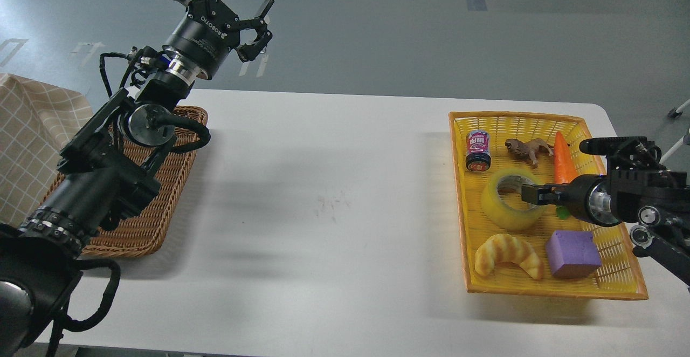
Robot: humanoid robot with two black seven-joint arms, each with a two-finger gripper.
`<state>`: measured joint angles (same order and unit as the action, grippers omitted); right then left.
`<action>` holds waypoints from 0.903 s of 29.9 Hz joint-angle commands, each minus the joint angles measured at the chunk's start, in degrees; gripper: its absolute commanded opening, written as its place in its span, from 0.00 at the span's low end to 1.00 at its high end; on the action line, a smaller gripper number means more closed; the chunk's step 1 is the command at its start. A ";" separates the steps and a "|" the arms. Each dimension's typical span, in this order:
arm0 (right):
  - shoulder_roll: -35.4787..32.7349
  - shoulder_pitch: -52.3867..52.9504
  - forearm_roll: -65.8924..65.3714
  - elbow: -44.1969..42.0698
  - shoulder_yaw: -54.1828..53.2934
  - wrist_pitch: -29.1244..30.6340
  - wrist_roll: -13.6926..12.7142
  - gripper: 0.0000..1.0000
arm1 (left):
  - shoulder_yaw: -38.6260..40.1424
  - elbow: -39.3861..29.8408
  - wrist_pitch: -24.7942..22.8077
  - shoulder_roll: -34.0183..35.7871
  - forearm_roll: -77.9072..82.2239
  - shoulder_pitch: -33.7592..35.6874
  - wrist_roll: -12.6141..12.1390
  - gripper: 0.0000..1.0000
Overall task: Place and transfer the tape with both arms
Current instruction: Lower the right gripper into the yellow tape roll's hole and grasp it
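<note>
The tape (pixel 509 206), a wide translucent yellow roll with a grey-white core, lies in the yellow basket (pixel 544 289) at the right of the table. My right gripper (pixel 531 194) comes in from the right, low over the basket. Its fingers are closed on the roll's right rim, one tip inside the core. The roll still rests on the basket floor. My left gripper (pixel 232 9) is raised high above the table's far left edge, fingers spread open and empty, far from the tape.
The yellow basket also holds a small can (pixel 478 151), a toy animal (pixel 530 150), an orange carrot (pixel 563 160), a toy croissant (pixel 508 255) and a purple block (pixel 572 253). A brown wicker tray (pixel 156 195) lies at the left under my left arm. A checked cloth (pixel 32 130) is at the far left.
</note>
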<state>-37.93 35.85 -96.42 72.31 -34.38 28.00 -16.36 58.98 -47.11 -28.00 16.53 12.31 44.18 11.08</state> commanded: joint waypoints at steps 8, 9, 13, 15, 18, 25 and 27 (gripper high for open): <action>1.19 0.01 0.18 -0.24 0.10 0.00 0.01 0.59 | 0.00 0.00 0.00 0.00 -0.09 0.03 0.00 0.98; 1.20 0.01 0.27 -0.33 0.10 0.00 0.01 0.57 | 0.00 0.00 0.00 0.00 0.00 0.03 0.00 0.98; 1.28 0.09 0.36 -1.21 0.10 0.00 0.01 0.47 | 0.00 0.00 0.00 0.09 -0.09 0.03 0.08 0.98; 1.37 0.09 0.44 -1.30 0.10 0.00 0.01 0.44 | 0.00 0.08 0.00 0.09 -0.09 0.03 0.08 0.99; 1.63 0.01 0.53 -1.30 0.10 0.00 0.01 0.44 | 0.00 0.08 0.00 0.00 -0.09 0.03 0.08 0.98; 1.72 0.09 0.62 -1.47 0.10 0.00 0.01 0.11 | 0.00 0.08 0.00 0.00 -0.09 -0.06 0.00 0.99; 1.72 0.09 0.71 -1.39 0.02 0.00 0.01 0.03 | 0.00 0.08 0.00 0.00 -0.09 -0.06 0.00 0.98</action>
<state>-36.21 35.91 -95.81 70.88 -34.27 28.00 -16.36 58.98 -47.02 -28.00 16.53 12.23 44.16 11.08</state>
